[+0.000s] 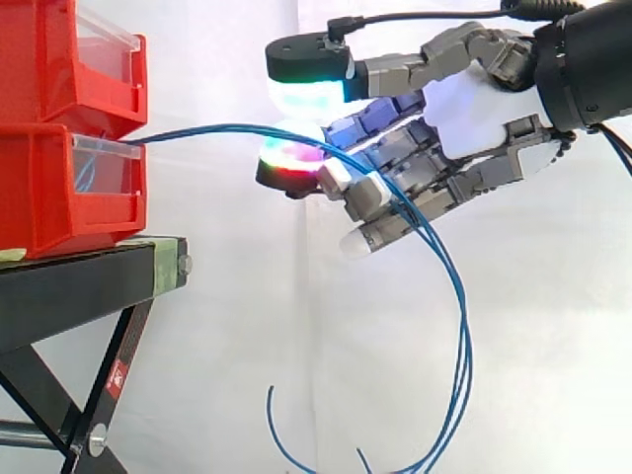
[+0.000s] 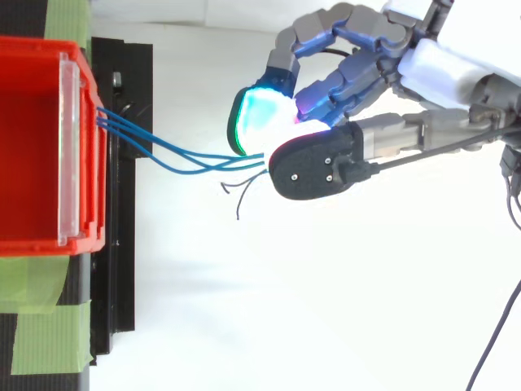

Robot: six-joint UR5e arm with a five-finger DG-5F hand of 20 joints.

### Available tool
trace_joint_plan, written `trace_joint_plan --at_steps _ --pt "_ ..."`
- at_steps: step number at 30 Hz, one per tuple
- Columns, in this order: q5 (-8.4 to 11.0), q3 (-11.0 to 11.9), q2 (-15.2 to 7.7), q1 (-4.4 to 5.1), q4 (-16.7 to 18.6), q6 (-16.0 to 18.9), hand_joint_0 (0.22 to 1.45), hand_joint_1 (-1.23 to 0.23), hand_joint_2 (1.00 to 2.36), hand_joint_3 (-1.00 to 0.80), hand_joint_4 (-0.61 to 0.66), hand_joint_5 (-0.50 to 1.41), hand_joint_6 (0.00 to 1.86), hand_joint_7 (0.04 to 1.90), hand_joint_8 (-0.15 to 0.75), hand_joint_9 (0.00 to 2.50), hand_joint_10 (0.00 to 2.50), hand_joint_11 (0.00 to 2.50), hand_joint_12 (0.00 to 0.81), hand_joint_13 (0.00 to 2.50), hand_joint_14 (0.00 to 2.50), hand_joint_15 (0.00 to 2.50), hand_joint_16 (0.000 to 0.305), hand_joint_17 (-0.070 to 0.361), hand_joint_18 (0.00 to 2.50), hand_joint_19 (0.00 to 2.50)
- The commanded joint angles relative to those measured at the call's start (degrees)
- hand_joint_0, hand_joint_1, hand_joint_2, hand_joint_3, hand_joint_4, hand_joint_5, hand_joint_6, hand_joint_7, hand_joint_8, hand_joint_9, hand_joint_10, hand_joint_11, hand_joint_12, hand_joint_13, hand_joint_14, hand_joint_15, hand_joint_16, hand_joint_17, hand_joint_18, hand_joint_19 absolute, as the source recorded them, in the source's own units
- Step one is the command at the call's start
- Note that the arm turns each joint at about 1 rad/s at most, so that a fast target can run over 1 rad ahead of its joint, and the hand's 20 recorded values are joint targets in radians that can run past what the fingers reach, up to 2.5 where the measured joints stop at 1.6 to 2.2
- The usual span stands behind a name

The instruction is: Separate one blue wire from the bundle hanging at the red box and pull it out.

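From the red box [image 1: 69, 188] at the left, the blue wires [image 1: 217, 129] run rightward in a near-level arc straight into the robot hand [image 1: 474, 109], then hang down below it. We cannot tell whether it grips any.

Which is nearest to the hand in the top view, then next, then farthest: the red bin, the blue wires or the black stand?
1. The blue wires: reach the hand itself, on its left.
2. The black stand: further left.
3. The red bin: farthest left, on the stand.
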Motion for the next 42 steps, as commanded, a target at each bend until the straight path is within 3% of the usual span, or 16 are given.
trace_joint_plan --at_steps 1,2,3,6,9,13,20,24,30,33,42 --pt "0.0 -0.1 0.0 0.02 0.0 -5.5 0.53 -0.83 1.0 -0.49 0.17 -0.21 0.9 0.9 0.319 0.98 0.02 1.26 0.41 1.11 0.02 1.39 0.057 0.128 0.61 0.43" --pt "0.0 0.0 0.0 0.02 0.0 -9.0 0.53 -0.83 1.0 -0.5 0.17 -0.21 0.9 0.9 0.318 0.98 0.02 1.25 0.416 1.11 0.02 1.39 0.057 0.127 0.61 0.44" --pt "0.0 0.0 0.0 0.02 0.0 -9.0 0.53 -0.83 1.0 -0.5 0.17 -0.21 0.9 0.9 0.318 0.98 0.02 1.25 0.412 1.11 0.02 1.39 0.057 0.127 0.61 0.44" --pt "0.27 -0.1 0.0 0.02 0.9 -15.9 0.53 -0.84 1.0 -0.5 0.17 -0.21 0.9 0.9 0.319 0.98 0.02 1.25 0.41 1.11 0.02 1.38 0.057 0.127 0.61 0.43" --pt "0.53 -0.1 0.0 0.1 2.2 -18.5 0.54 -0.85 1.0 -0.49 0.17 -0.21 0.9 0.9 0.316 0.98 0.02 1.25 0.401 1.1 0.02 1.39 0.056 0.126 0.61 0.43" --pt "0.53 0.0 0.0 0.19 3.3 -18.9 0.55 -0.85 1.0 -0.48 0.17 -0.21 0.9 0.89 0.316 0.98 0.02 1.25 0.403 1.11 0.02 1.39 0.055 0.125 0.61 0.43" --pt "0.44 0.0 0.0 0.46 3.6 -17.4 0.56 -0.76 1.01 -0.44 0.16 -0.21 0.9 0.89 0.317 1.01 0.02 1.26 0.407 1.14 0.02 1.39 0.054 0.123 0.62 0.45" --pt "0.53 0.0 0.0 0.54 4.0 -14.4 0.55 -0.74 1.01 -0.44 0.17 -0.21 0.9 0.89 0.322 1.02 0.02 1.25 0.405 1.14 0.02 1.39 0.055 0.123 0.63 0.46" --pt "0.53 0.0 0.0 0.54 4.8 -7.0 0.57 -0.74 1.01 -0.41 0.16 -0.2 0.9 0.9 0.317 1.02 0.02 1.25 0.401 1.14 0.02 1.39 0.054 0.121 0.63 0.45" --pt "0.53 0.0 0.0 0.54 4.8 -5.4 0.59 -0.75 1.01 -0.37 0.16 -0.2 0.9 0.89 0.312 1.02 0.02 1.24 0.396 1.14 0.02 1.39 0.053 0.119 0.63 0.46" --pt "0.53 0.0 0.0 0.46 4.8 -4.8 0.6 -0.7 1.01 -0.35 0.15 -0.2 0.9 0.9 0.314 1.04 0.02 1.25 0.393 1.14 0.02 1.39 0.052 0.116 0.64 0.47"
